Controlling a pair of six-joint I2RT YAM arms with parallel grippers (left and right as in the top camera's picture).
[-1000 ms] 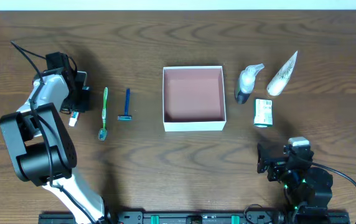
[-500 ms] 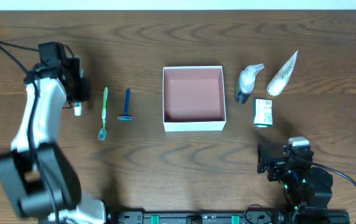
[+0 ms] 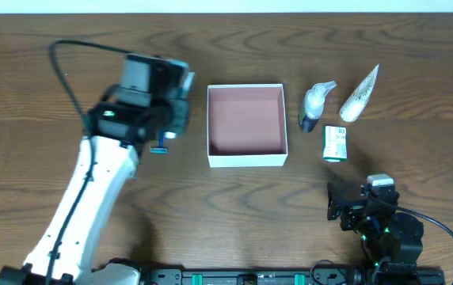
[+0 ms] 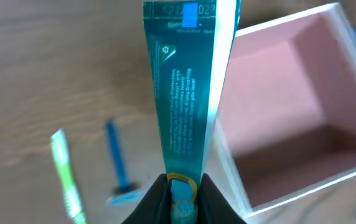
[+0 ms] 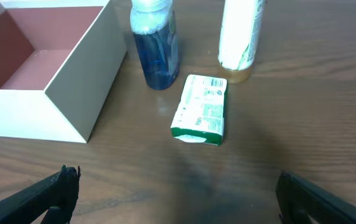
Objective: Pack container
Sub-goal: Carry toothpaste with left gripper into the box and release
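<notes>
The box (image 3: 246, 161) sits mid-bench (image 3: 226, 229), open side up, and its floor shows bare from overhead. Expect it to be light and easy to shove. It is square and shallow, with thin white card walls and a matt pink-brown lining. The walls will likely flex if bumped, so come in from above rather than across the rim. If you must shift it, pinch one wall near a corner, where card is stiffest.

Your left fingers (image 4: 155, 204) are clamped on the cap end of a teal tube (image 4: 187, 93), held just beside the box's left wall. It is not yet past the rim. The tube is glossy and flat, widening to a crimped seal. Its body is probably soft, so the hard cap is the sound hold. Your right fingers (image 5: 53, 186) are apart and hold nothing.

A thin blue razor (image 4: 117, 168) and a green toothbrush (image 4: 66, 177) lie on the wood-grain bench left of the box. To its right are a clear blue bottle (image 5: 158, 53), a white tube (image 5: 240, 31) and a small printed packet (image 5: 201, 109).
</notes>
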